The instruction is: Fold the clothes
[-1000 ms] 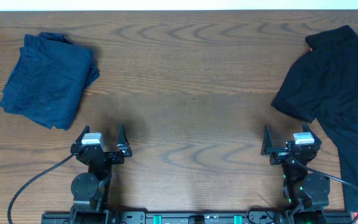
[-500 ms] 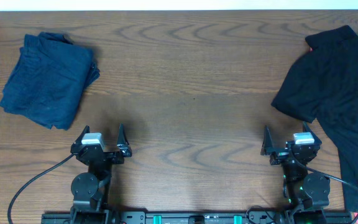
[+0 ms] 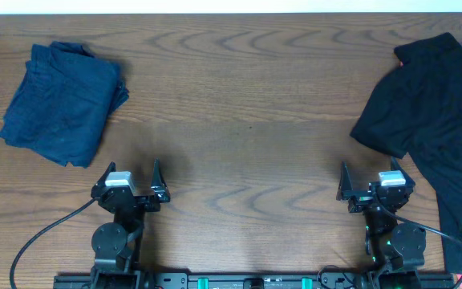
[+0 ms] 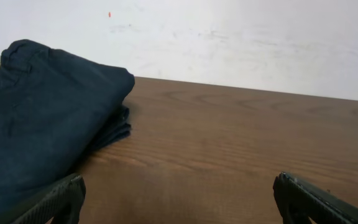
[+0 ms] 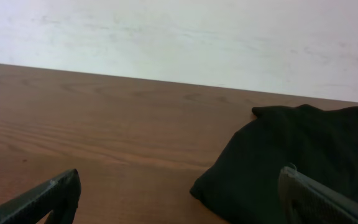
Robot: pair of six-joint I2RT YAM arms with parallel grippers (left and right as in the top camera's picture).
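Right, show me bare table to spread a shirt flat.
Bare: the wide middle of the brown wooden table, between the folded navy-blue fabric garment and the large black fabric shirt, down to the strip between left claw and right claw. Crowded: the right edge, under the shirt.

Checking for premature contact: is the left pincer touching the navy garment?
Apart. Overhead shows bare table between the open left pincer and the navy garment.

Nothing readable anywhere, far as I can see. The black shirt [image 3: 447, 112] out past the right tool [image 3: 370, 170] shows plain fabric. Same for the navy garment [image 3: 62, 104] beyond the left tool [image 3: 132, 168], and the wood surface [image 3: 247, 120] is unmarked.
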